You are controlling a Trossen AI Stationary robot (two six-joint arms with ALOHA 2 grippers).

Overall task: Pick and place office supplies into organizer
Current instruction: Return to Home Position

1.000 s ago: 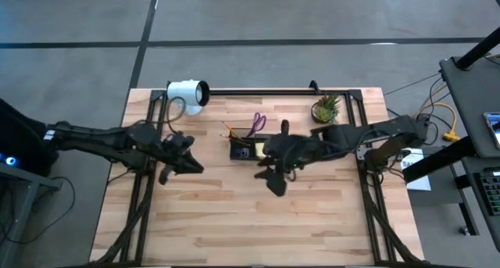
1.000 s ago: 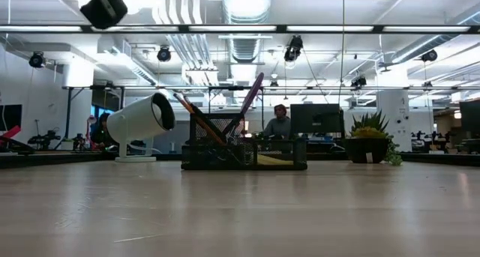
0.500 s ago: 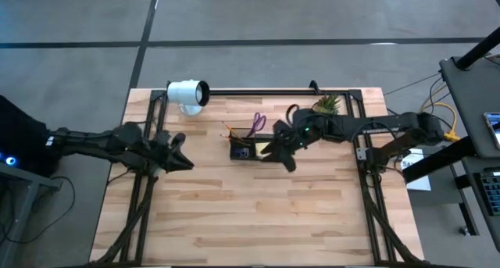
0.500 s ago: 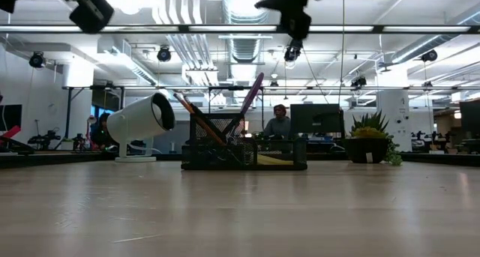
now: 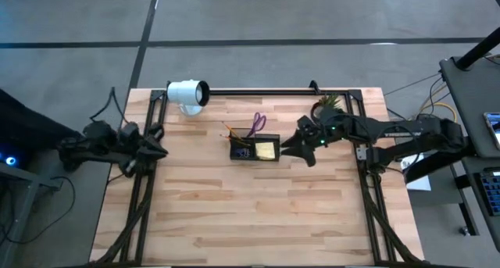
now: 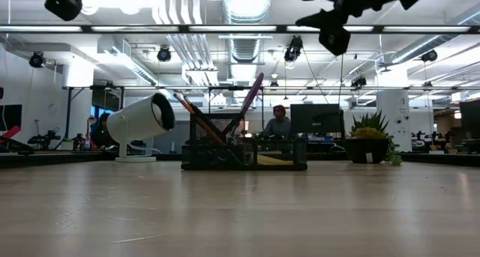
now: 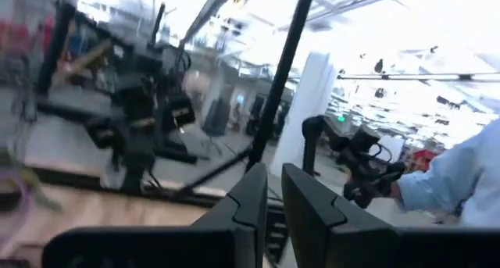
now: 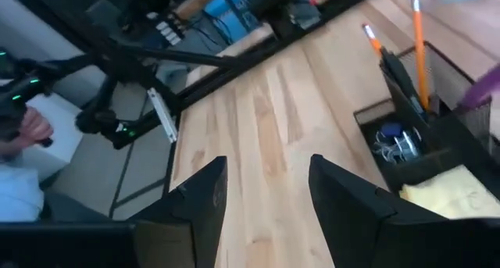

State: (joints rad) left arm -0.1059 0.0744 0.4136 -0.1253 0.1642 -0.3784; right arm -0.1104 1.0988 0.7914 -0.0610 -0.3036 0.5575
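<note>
L gripper [image 5: 158, 148] above bench's left edge, jaws all but closed, thin gap, empty. Organizer [image 5: 254, 149] mid-bench, nearer back edge: pencils [image 5: 231, 132] & scissors [image 5: 258, 124] lean in tall end, sticky pad [image 5: 266, 150] in low part. R gripper [image 5: 295, 148] just right of it, raised, jaws part open, empty.

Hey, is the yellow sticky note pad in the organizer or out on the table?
In. The high view shows the yellow sticky note pad lying inside the organizer's low compartment.
</note>
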